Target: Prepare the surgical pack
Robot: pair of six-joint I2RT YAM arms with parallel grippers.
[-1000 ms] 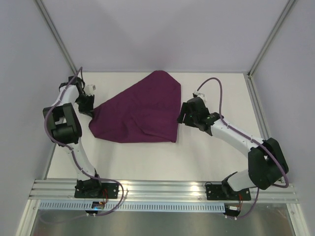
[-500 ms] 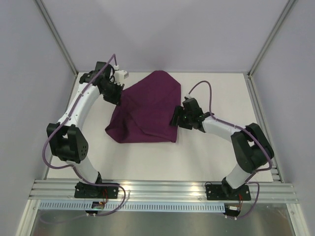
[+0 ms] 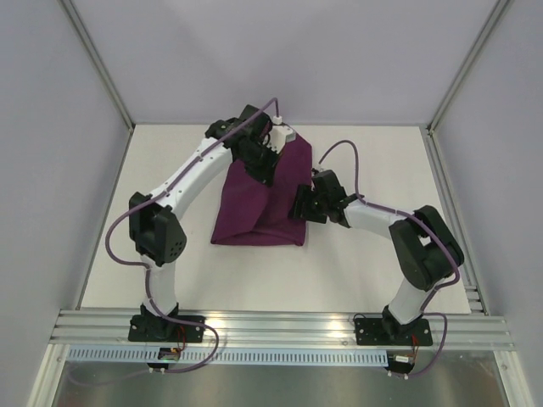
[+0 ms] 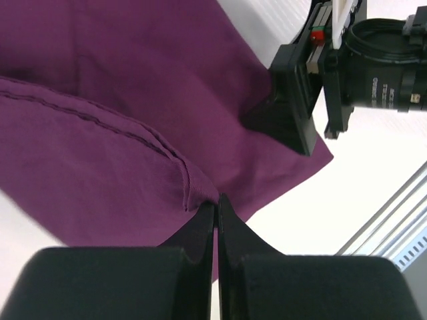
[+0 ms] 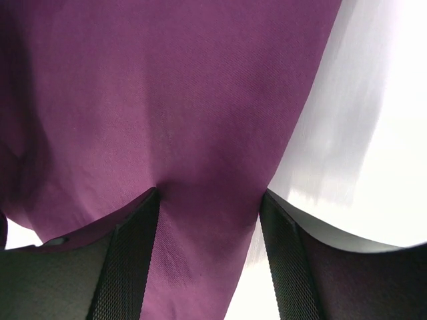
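Purple cloth (image 3: 259, 208) is lying mid-counter, toward the far side, folded over itself into a rough upright slab shape that is getting narrower at the far end. Its near edge is running straight across, and a fold line is showing down the middle. We aren't seeing anything else on it or beside it.

Left jaws are hanging over the far part of the cloth (image 4: 100, 80). In the left wrist view they are together, with the fingertips (image 4: 200, 230) pinching a stitched hem where the top layer is doubling back. The hem line is running up and left from the pinch.

Right jaws are sitting at the cloth's right edge, about halfway along it. In the right wrist view they are apart, with both fingers (image 5: 130, 260) straddling a strip of cloth (image 5: 167, 100) that is filling the gap between them. We are calling that spread and resting on the fabric, not clamped. The left wrist view is backing this up: the right arm's black wrist is pressing onto the cloth near its edge, with white counter just beyond.

Left arm (image 3: 182, 182) is reaching diagonally across from the near left. Right arm (image 3: 373, 219) is bending in from the right. White counter (image 3: 356, 280) is carrying all of it.
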